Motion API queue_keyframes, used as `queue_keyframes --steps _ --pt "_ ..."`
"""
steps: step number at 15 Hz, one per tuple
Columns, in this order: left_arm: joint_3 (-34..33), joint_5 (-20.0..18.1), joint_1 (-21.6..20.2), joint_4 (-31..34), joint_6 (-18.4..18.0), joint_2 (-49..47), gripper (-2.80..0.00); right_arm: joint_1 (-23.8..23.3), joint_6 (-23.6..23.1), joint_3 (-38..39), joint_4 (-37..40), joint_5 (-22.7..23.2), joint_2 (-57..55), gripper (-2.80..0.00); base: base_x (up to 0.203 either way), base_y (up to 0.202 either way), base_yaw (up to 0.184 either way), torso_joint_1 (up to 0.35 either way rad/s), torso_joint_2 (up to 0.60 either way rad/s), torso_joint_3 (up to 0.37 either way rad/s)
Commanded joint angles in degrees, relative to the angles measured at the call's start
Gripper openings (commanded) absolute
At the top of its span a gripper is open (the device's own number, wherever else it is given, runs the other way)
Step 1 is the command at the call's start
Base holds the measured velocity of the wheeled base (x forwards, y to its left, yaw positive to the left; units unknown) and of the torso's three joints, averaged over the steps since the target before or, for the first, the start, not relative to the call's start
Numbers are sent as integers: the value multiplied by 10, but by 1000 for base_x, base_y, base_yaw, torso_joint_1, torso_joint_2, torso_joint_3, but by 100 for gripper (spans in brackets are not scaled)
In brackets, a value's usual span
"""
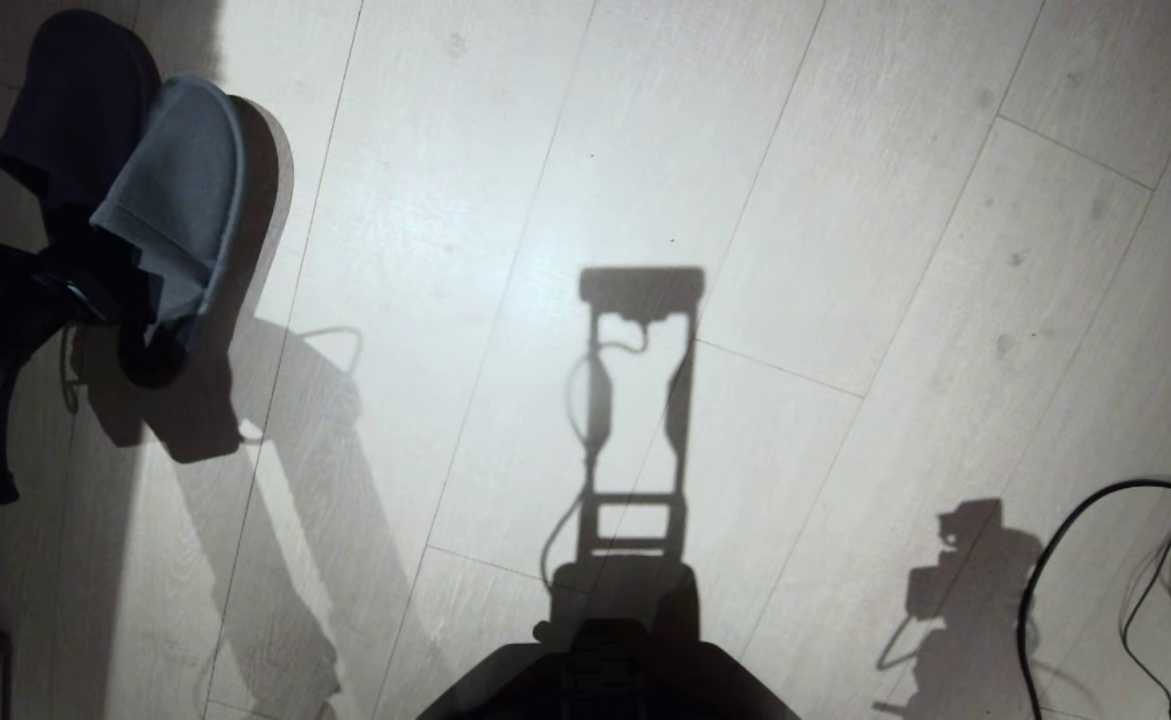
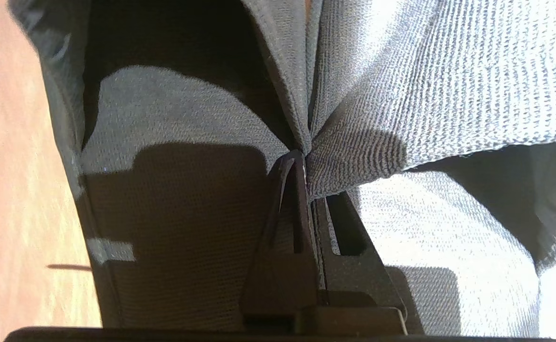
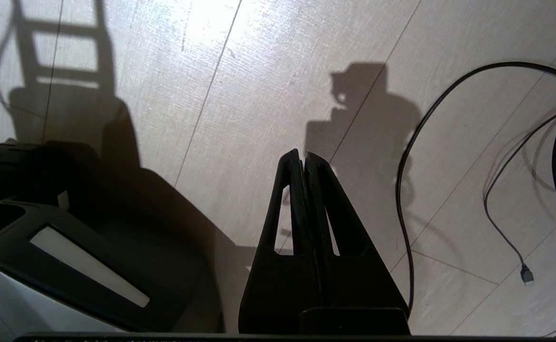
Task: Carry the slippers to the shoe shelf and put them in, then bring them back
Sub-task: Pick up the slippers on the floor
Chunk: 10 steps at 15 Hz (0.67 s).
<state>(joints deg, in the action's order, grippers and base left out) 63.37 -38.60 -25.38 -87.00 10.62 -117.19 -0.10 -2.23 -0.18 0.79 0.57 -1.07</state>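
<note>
at the far left of the head view, the robot's left gripper (image 2: 306,164) holds the slippers (image 1: 160,200) off the pale plank floor (image 1: 645,150), its two black fingers (image 2: 285,199) pressed together on the pinched fabric of both uppers where they meet. the pair hangs side by side, toes pointing away from the robot, the darker slipper on the outer left and the lighter blue-grey one just inside it, its edge turned toward the middle of the room; their shadow falls on the boards below them. toward the centre, the robot's own dark base (image 1: 610,670) juts in from the near edge, with the long shadow of its frame stretching ahead across the planks. further right, the right gripper (image 3: 302,159) hangs over bare floor with its fingers closed flat against each other, gripping nothing. at the far right, loose black cables (image 1: 1095,560) loop across the boards, well apart from the slippers.
</note>
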Motion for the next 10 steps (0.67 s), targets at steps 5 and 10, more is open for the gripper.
queue_keyframes --steps 5,10 --pt "-17 -1 -8 -7 11 66 -280 0 -1 0 0 0 -3 -280 0 0 0 0 0 0" --pt "-73 -7 -28 -7 31 126 -280 0 0 0 -2 0 -7 -280 0 0 0 0 0 0"
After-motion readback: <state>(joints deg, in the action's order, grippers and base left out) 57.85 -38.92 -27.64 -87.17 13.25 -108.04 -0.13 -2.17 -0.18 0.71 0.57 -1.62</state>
